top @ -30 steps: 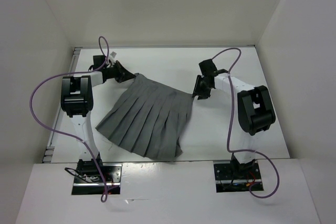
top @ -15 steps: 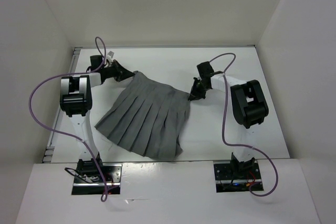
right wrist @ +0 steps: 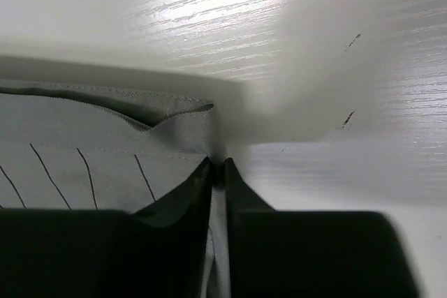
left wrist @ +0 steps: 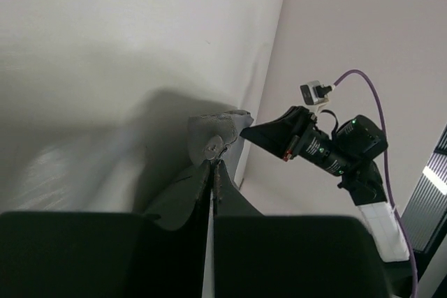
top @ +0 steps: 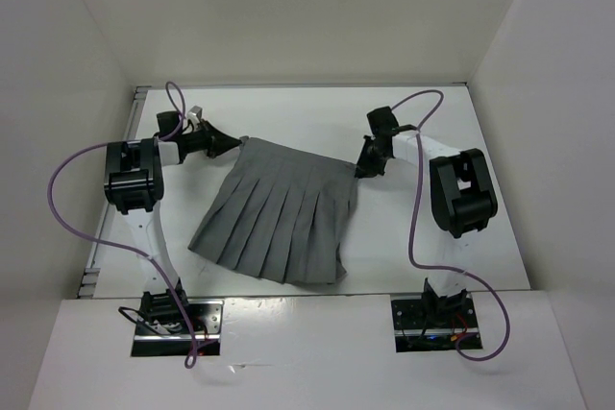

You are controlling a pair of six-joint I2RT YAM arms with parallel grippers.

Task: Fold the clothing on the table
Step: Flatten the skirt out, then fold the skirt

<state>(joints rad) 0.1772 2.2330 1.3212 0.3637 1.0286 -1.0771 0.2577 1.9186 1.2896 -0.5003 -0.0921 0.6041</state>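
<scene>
Skirt, just one, pinched by left end effector and right end effector.

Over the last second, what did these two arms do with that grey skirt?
The right gripper closed on the skirt at one waistband corner and drew it rightward. This pulled the waistband straighter, and the skirt's lower part swung a little to the right on the table. The left gripper kept its pinch on the other corner throughout.
</scene>
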